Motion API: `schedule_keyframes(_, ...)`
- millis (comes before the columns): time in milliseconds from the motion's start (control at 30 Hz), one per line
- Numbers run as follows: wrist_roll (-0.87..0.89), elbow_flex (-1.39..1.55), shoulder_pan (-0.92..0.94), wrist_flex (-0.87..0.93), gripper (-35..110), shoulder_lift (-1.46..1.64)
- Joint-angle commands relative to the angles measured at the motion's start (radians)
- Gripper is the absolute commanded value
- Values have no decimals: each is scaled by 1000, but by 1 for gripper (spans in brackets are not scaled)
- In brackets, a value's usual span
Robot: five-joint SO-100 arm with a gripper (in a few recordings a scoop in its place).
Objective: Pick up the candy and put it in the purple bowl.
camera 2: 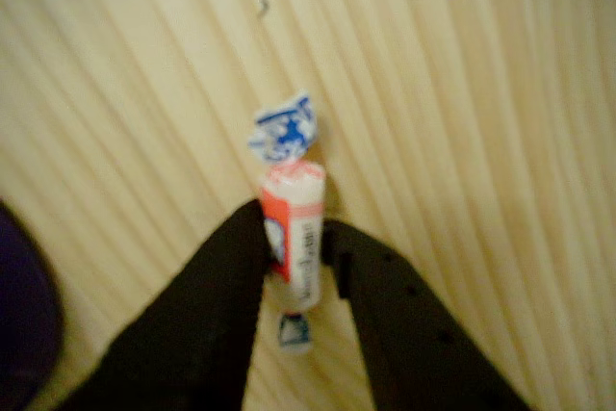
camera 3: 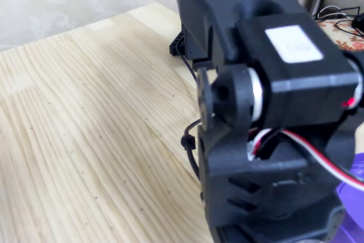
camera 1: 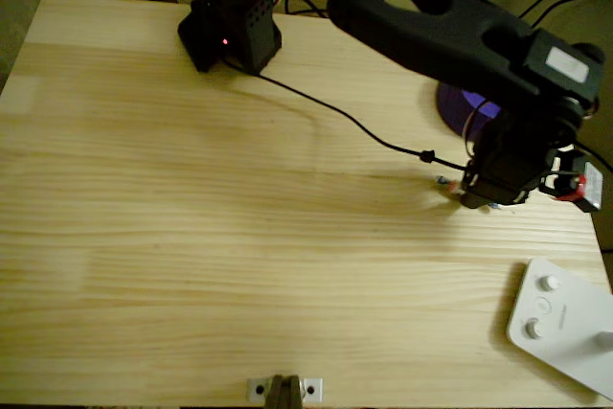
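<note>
Red-and-white candy [camera 2: 294, 233], its wrapper print too blurred to read, sits pinched between the black hand [camera 2: 300, 262] above the wooden counter [camera 2: 462, 141].

A pale wooden table [camera 1: 239, 265] filled most of the overhead view. A white device [camera 1: 563, 325] with round buttons lay at its lower right corner. A small metal bracket [camera 1: 284, 389] sat on the bottom edge, near the middle.

One candy [camera 2: 295, 234], one purple bowl [camera 1: 458, 102] (mostly hidden).
</note>
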Motion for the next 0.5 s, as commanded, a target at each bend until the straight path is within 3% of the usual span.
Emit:
schedule_keyframes(0, -9, 15, -3, 0, 6, 121)
schedule_keyframes(467, 61, 40, 26, 2, 3, 367)
